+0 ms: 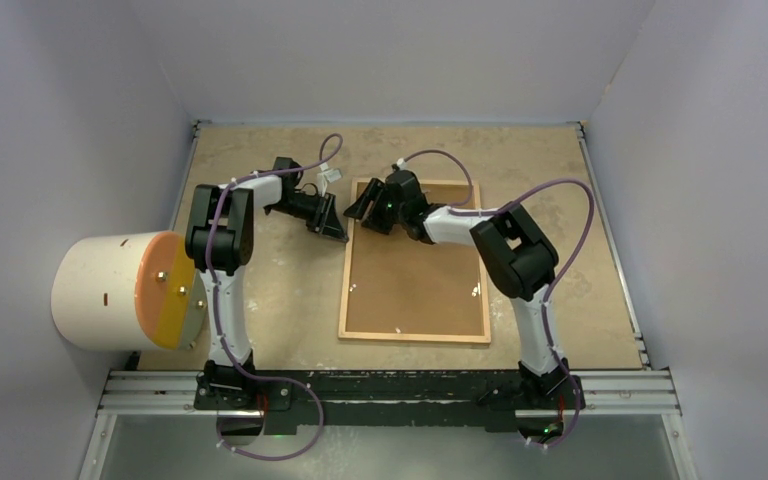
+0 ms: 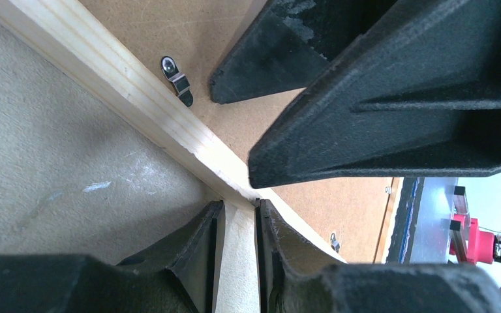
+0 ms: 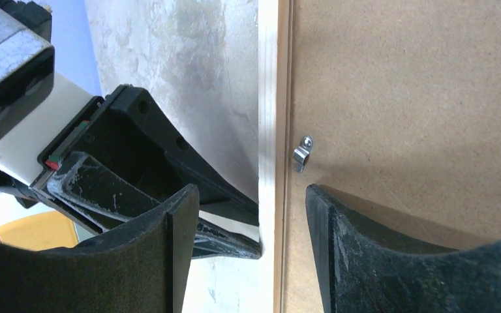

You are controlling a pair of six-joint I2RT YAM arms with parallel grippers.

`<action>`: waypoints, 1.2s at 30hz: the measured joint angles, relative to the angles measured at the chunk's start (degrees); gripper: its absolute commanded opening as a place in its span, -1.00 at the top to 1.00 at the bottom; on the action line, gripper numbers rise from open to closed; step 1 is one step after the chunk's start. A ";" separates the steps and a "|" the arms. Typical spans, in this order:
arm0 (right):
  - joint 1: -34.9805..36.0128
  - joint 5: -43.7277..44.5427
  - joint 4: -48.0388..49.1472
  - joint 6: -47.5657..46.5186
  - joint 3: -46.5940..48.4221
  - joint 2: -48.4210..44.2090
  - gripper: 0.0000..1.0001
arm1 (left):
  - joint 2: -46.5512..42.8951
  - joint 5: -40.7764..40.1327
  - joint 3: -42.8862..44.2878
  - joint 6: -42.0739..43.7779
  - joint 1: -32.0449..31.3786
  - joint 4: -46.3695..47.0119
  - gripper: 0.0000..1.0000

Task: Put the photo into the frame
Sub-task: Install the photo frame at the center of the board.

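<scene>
The frame point(image 1: 415, 338) lies back-up on the table, its light-wood moulding around a brown backing board point(image 1: 415, 280). The photo is hidden. My left gripper point(image 1: 338, 228) reaches in from the left and is part open against the outer side of the frame's left moulding near the far corner. In the left wrist view the wood strip point(image 2: 238, 261) runs across in front of the left gripper's point(image 2: 239, 205) fingertips. My right gripper point(image 1: 362, 208) is open at the same corner. In the right wrist view it point(image 3: 251, 195) straddles the moulding point(image 3: 269, 98), one finger over the board and one over the table.
Small metal clips point(image 2: 176, 79) point(image 3: 300, 155) stick up on the backing board along the moulding. A white cylinder with an orange face point(image 1: 120, 290) stands at the table's left edge. A black rail point(image 1: 390, 385) runs along the near edge, and walls close in the other sides.
</scene>
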 measured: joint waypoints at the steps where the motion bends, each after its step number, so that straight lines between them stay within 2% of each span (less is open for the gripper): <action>1: 0.00 0.22 0.04 0.00 0.39 0.35 -0.26 | 0.00 0.00 -0.02 0.00 0.00 0.04 0.48; 14: 0.04 0.87 1.73 0.59 2.23 2.29 -0.23 | -0.09 0.00 -0.20 0.11 0.00 0.17 0.48; 21: 0.13 1.07 2.08 4.52 2.23 2.69 -0.21 | -0.11 0.02 -0.24 0.11 0.00 0.22 0.48; 36: 3.76 12.70 4.31 15.08 0.70 2.40 -0.24 | -0.37 0.46 -0.98 0.96 0.26 0.59 0.48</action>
